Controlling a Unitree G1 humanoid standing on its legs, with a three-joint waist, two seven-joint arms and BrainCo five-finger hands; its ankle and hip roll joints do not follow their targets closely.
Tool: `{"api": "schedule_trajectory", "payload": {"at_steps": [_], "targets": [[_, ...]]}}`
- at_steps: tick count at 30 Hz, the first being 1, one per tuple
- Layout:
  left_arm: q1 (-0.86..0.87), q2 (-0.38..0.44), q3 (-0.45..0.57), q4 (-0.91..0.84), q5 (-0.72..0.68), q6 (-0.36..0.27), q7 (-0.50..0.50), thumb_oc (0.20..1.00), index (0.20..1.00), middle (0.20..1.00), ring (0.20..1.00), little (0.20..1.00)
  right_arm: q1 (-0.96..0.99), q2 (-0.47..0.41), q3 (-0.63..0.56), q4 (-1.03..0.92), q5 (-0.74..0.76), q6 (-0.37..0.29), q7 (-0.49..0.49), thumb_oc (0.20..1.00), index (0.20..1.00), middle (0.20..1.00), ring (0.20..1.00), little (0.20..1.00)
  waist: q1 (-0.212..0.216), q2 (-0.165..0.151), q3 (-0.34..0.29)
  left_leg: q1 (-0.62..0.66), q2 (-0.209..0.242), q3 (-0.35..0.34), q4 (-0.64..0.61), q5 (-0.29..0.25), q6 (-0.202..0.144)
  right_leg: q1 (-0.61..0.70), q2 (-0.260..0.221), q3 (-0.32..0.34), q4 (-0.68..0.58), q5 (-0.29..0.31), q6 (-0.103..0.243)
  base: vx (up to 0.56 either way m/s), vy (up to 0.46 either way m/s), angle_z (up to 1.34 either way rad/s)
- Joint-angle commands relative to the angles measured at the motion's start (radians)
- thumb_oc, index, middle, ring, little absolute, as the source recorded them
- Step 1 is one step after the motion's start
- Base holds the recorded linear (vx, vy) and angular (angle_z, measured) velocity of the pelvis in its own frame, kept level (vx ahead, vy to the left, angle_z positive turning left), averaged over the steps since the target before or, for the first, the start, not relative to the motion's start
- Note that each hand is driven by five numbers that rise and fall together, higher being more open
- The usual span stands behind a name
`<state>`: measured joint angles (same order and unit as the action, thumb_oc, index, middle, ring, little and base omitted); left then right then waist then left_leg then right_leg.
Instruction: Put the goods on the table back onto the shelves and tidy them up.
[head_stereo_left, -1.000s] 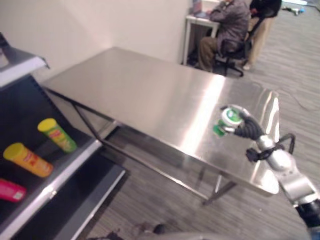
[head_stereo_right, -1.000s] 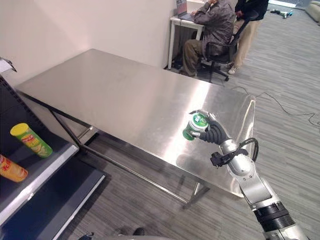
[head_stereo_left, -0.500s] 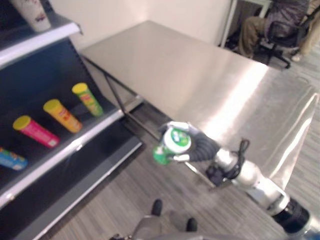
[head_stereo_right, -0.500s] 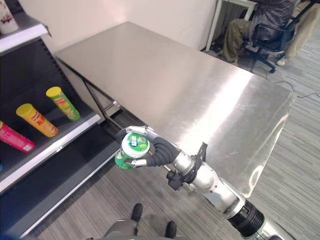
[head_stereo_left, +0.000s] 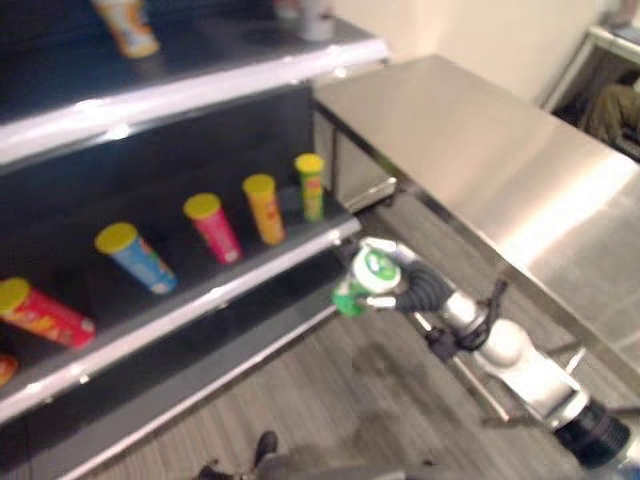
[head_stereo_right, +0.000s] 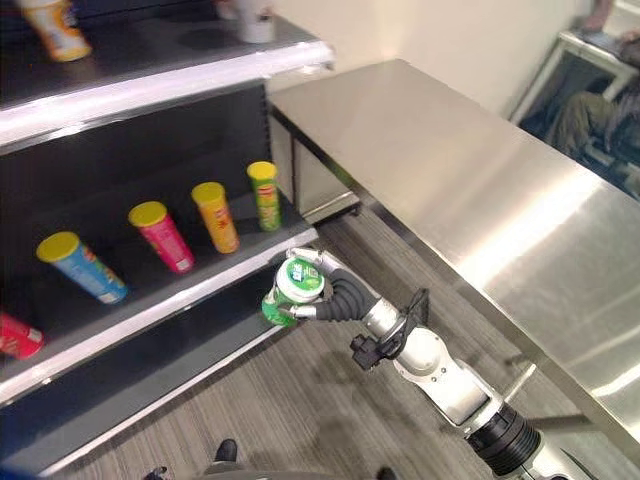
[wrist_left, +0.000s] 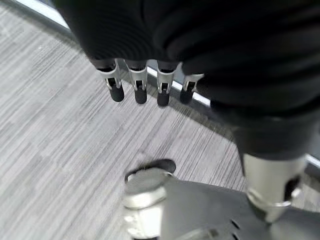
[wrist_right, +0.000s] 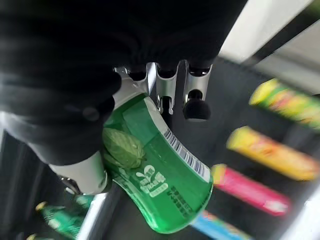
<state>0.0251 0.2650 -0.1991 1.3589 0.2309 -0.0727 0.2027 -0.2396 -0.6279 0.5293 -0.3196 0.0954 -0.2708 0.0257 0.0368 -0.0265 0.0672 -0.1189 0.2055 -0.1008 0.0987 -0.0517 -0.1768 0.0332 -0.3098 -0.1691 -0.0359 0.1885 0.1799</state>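
Note:
My right hand is shut on a green plastic bottle with a white lid, held over the floor just in front of the lower shelf. In the right wrist view the green bottle lies across the palm with the fingers curled over it. On that shelf lie several tube cans: lime green, orange, pink and blue. My left hand hangs over the grey floor with straight fingers and holds nothing.
The steel table stands to the right of the shelf unit, its top bare. An upper shelf carries an orange-and-white cup and another item. A seated person is at the far right. A red can lies at the shelf's left end.
The camera has swung left toward the shelves. My right hand has carried the green bottle off the table side to the front edge of the lower shelf.

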Motion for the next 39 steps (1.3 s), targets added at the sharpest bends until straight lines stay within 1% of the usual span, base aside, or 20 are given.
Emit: {"api": "schedule_trajectory", "payload": {"at_steps": [1, 2, 3, 4, 5, 6, 9, 10, 12, 13, 16, 18, 21, 24, 31, 33, 34, 36, 37, 39], "targets": [[0.021, -0.085, -0.084, 0.039, 0.066, -0.006, -0.041, 1.000, 1.000, 1.000, 1.000, 1.000, -0.030, 0.019, -0.026, 0.006, -0.091, 0.006, -0.053, 0.200, 0.200, 0.200, 0.200, 0.200, -0.022, 0.030, -0.037, 0.065, 0.094, 0.093, -0.052, -0.024, -0.020, -0.131, -0.139, 0.047, -0.051, 0.051, 0.082, -0.38, 0.734, 0.24], [0.024, -0.070, -0.077, 0.040, 0.052, -0.005, -0.051, 1.000, 1.000, 1.000, 1.000, 1.000, -0.036, 0.045, -0.019, 0.010, -0.090, 0.007, -0.051, 0.200, 0.200, 0.200, 0.200, 0.200, -0.014, 0.020, -0.019, 0.063, 0.069, 0.117, -0.037, -0.036, -0.004, -0.153, -0.163, 0.025, -0.051, 0.118, 0.082, -0.34, 0.477, 0.23], [0.030, -0.053, -0.063, 0.041, 0.034, -0.008, -0.054, 1.000, 1.000, 1.000, 1.000, 1.000, -0.032, 0.064, -0.013, 0.003, -0.078, 0.000, -0.049, 0.200, 0.200, 0.200, 0.200, 0.200, -0.011, 0.013, -0.003, 0.055, 0.045, 0.133, -0.030, -0.031, 0.012, -0.164, -0.179, -0.005, -0.051, 0.157, 0.082, -0.32, 0.454, 0.02], [0.028, -0.045, -0.049, 0.044, 0.014, -0.006, -0.052, 1.000, 1.000, 1.000, 1.000, 1.000, -0.020, 0.080, -0.015, -0.005, -0.081, 0.001, -0.051, 0.200, 0.200, 0.200, 0.200, 0.200, -0.014, 0.007, 0.007, 0.048, 0.024, 0.129, -0.032, -0.026, 0.026, -0.161, -0.167, -0.009, -0.051, 0.139, 0.071, -0.26, 0.450, -0.29], [0.020, -0.038, -0.027, 0.053, -0.014, -0.008, -0.053, 1.000, 1.000, 1.000, 1.000, 1.000, -0.010, 0.085, -0.015, -0.004, -0.099, 0.004, -0.050, 0.200, 0.200, 0.200, 0.200, 0.200, -0.018, 0.003, 0.011, 0.047, 0.005, 0.116, -0.044, -0.020, 0.040, -0.161, -0.132, 0.026, -0.046, 0.100, 0.060, -0.18, 0.449, -0.13], [0.017, -0.033, -0.005, 0.063, -0.038, -0.004, -0.055, 1.000, 1.000, 1.000, 1.000, 1.000, 0.002, 0.080, -0.023, -0.011, -0.101, 0.001, -0.051, 0.200, 0.200, 0.200, 0.200, 0.200, -0.023, 0.000, 0.011, 0.049, -0.019, 0.111, -0.059, -0.012, 0.057, -0.158, -0.078, 0.065, -0.038, 0.050, 0.044, -0.12, 0.425, 0.10], [0.025, -0.036, -0.004, 0.094, -0.022, -0.001, -0.066, 1.000, 1.000, 1.000, 1.000, 1.000, 0.052, 0.061, -0.052, -0.058, -0.082, -0.011, -0.036, 0.200, 0.200, 0.200, 0.200, 0.200, -0.038, 0.000, -0.004, 0.058, -0.082, 0.111, -0.094, 0.006, 0.103, -0.143, 0.086, 0.123, 0.011, -0.113, -0.011, -0.07, 0.378, 0.29], [0.025, -0.036, -0.004, 0.094, -0.022, -0.001, -0.066, 1.000, 1.000, 1.000, 1.000, 1.000, 0.053, 0.061, -0.053, -0.059, -0.081, -0.011, -0.035, 0.200, 0.200, 0.200, 0.200, 0.200, -0.038, -0.001, -0.005, 0.056, -0.083, 0.111, -0.095, 0.010, 0.103, -0.146, 0.085, 0.124, 0.012, -0.113, -0.011, -0.01, 0.255, 0.30], [0.028, -0.041, -0.025, 0.090, -0.005, -0.004, -0.079, 1.000, 1.000, 1.000, 1.000, 1.000, 0.086, 0.047, -0.066, -0.064, -0.075, -0.018, -0.026, 0.200, 0.200, 0.200, 0.200, 0.200, -0.046, -0.012, -0.013, 0.066, -0.128, 0.110, -0.113, 0.020, 0.127, -0.132, 0.171, 0.144, 0.036, -0.158, -0.034, 0.01, 0.310, 0.27], [0.022, -0.048, -0.040, 0.081, -0.003, -0.011, -0.090, 1.000, 1.000, 1.000, 1.000, 1.000, 0.106, 0.036, -0.070, -0.060, -0.080, -0.024, -0.025, 0.200, 0.200, 0.200, 0.200, 0.200, -0.052, -0.021, -0.019, 0.088, -0.167, 0.096, -0.142, 0.031, 0.142, -0.119, 0.256, 0.197, 0.052, -0.184, -0.053, 0.05, 0.328, 0.22], [0.007, -0.074, -0.083, 0.071, 0.014, -0.019, -0.102, 1.000, 1.000, 1.000, 1.000, 1.000, 0.138, 0.036, -0.088, -0.061, -0.093, -0.031, -0.028, 0.200, 0.200, 0.200, 0.200, 0.200, -0.068, -0.030, -0.033, 0.100, -0.213, 0.070, -0.171, 0.042, 0.157, -0.096, 0.350, 0.300, 0.060, -0.204, -0.070, 0.05, 0.194, 0.32], [-0.002, -0.090, -0.121, 0.065, 0.034, -0.023, -0.109, 1.000, 1.000, 1.000, 1.000, 1.000, 0.144, 0.042, -0.090, -0.067, -0.094, -0.031, -0.028, 0.200, 0.200, 0.200, 0.200, 0.200, -0.070, -0.029, -0.029, 0.111, -0.228, 0.056, -0.175, 0.044, 0.165, -0.095, 0.366, 0.310, 0.064, -0.198, -0.080, 0.05, 0.061, 0.38], [-0.007, -0.104, -0.148, 0.063, 0.053, -0.023, -0.107, 1.000, 1.000, 1.000, 1.000, 1.000, 0.142, 0.051, -0.087, -0.063, -0.081, -0.035, -0.032, 0.200, 0.200, 0.200, 0.200, 0.200, -0.077, -0.031, -0.028, 0.110, -0.240, 0.036, -0.174, 0.042, 0.170, -0.078, 0.360, 0.302, 0.037, -0.192, -0.085, 0.04, -0.011, 0.25], [0.005, -0.108, -0.148, 0.036, 0.045, -0.024, -0.106, 1.000, 1.000, 1.000, 1.000, 1.000, 0.126, 0.057, -0.076, -0.053, -0.088, -0.029, -0.044, 0.200, 0.200, 0.200, 0.200, 0.200, -0.070, -0.027, -0.031, 0.117, -0.241, 0.042, -0.150, 0.015, 0.173, -0.052, 0.354, 0.306, -0.002, -0.175, -0.084, 0.08, -0.020, 0.21], [0.002, -0.090, -0.119, 0.027, 0.012, -0.014, -0.084, 1.000, 1.000, 1.000, 1.000, 1.000, 0.119, 0.071, -0.116, -0.068, 0.013, -0.050, -0.074, 0.200, 0.200, 0.200, 0.200, 0.200, -0.052, -0.042, -0.018, 0.061, -0.249, 0.047, 0.069, -0.068, 0.172, -0.015, 0.349, 0.295, -0.009, -0.181, -0.099, 0.05, -0.017, 0.09], [-0.001, -0.087, -0.113, 0.018, -0.002, -0.016, -0.080, 1.000, 1.000, 1.000, 1.000, 1.000, 0.098, 0.071, -0.105, -0.067, 0.017, -0.051, -0.072, 0.200, 0.200, 0.200, 0.200, 0.200, -0.043, -0.049, 0.000, 0.010, -0.252, 0.052, 0.185, -0.048, 0.158, -0.003, 0.345, 0.289, -0.012, -0.180, -0.107, 0.00, 0.003, 0.05], [-0.005, -0.089, -0.116, 0.013, -0.002, -0.015, -0.078, 1.000, 1.000, 1.000, 1.000, 1.000, 0.084, 0.076, -0.092, -0.061, 0.026, -0.050, -0.068, 0.200, 0.200, 0.200, 0.200, 0.200, -0.040, -0.051, 0.012, -0.037, -0.248, 0.052, 0.271, -0.031, 0.147, 0.005, 0.342, 0.285, -0.016, -0.179, -0.111, 0.01, 0.018, 0.17], [-0.006, -0.086, -0.117, 0.005, -0.010, -0.014, -0.068, 1.000, 1.000, 1.000, 1.000, 1.000, 0.074, 0.075, -0.067, -0.055, 0.031, -0.048, -0.061, 0.200, 0.200, 0.200, 0.200, 0.200, -0.033, -0.052, 0.021, -0.087, -0.224, 0.059, 0.336, 0.017, 0.137, 0.017, 0.336, 0.277, -0.024, -0.184, -0.115, 0.06, 0.053, 0.29], [-0.007, -0.084, -0.112, 0.005, -0.015, -0.013, -0.063, 1.000, 1.000, 1.000, 1.000, 1.000, 0.074, 0.076, -0.060, -0.054, 0.030, -0.046, -0.059, 0.200, 0.200, 0.200, 0.200, 0.200, -0.033, -0.052, 0.020, -0.099, -0.208, 0.071, 0.332, 0.022, 0.137, 0.022, 0.331, 0.271, -0.027, -0.187, -0.114, 0.11, 0.087, 0.41], [-0.003, -0.079, -0.089, 0.018, -0.034, -0.008, -0.062, 1.000, 1.000, 1.000, 1.000, 1.000, 0.070, 0.078, -0.043, -0.058, 0.034, -0.042, -0.049, 0.200, 0.200, 0.200, 0.200, 0.200, -0.027, -0.057, 0.013, -0.099, -0.158, 0.111, 0.237, -0.005, 0.145, 0.024, 0.310, 0.253, -0.028, -0.201, -0.105, 0.14, 0.122, 0.37]]}}
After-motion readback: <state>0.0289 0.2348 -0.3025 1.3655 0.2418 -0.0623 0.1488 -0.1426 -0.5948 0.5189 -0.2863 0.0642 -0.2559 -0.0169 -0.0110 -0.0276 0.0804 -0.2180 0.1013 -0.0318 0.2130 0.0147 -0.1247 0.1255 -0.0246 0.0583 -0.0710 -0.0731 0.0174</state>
